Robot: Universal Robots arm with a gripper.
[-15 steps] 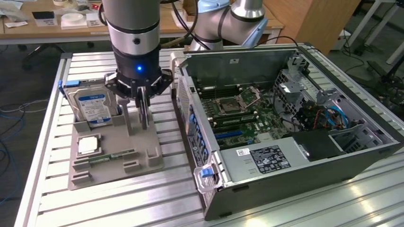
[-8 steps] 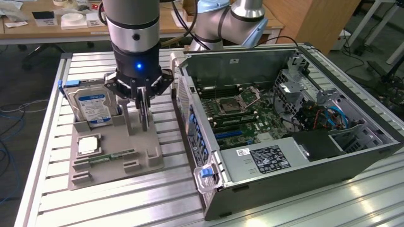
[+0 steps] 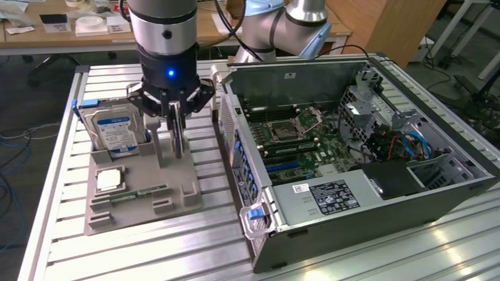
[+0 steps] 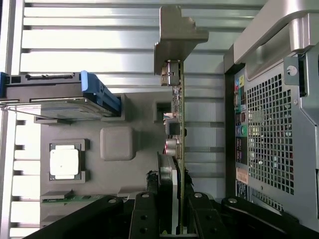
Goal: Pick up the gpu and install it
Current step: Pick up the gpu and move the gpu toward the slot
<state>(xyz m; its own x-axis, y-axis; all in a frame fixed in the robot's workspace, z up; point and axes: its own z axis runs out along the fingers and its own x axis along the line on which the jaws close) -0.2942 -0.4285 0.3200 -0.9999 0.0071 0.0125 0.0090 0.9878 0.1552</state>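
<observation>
A: What does the black, blue-lit gripper (image 3: 177,132) have in its grasp?
B: The gpu (image 4: 179,114), a thin dark expansion card with a silver metal end bracket (image 4: 177,35). The card stands upright on its long edge. The gripper is closed onto it from above, one finger on each flat face, with the jaws set narrow.
A: Which part of the card is clasped?
B: In the wrist view, the end away from the bracket. The bracket end juts clear of the gripper.
A: Where is the card on the surface?
B: Over the grey moulded holder tray (image 3: 184,190), along the tray edge that faces the open grey computer case (image 3: 437,193). The tray rests on the slatted aluminium surface (image 3: 156,252), just beside the case on the exterior view's left.
A: Is the card clear of the tray?
B: I cannot tell whether its lower edge touches the tray or hangs just above it.
A: What else sits in the tray?
B: A boxy silver hard drive with a blue-and-white label (image 3: 116,132), upright at the far corner. A square silver processor (image 3: 108,178) lies flat, with a narrow green memory stick (image 3: 140,193) near it. All three sit apart from the gripper, on the side away from the case.
</observation>
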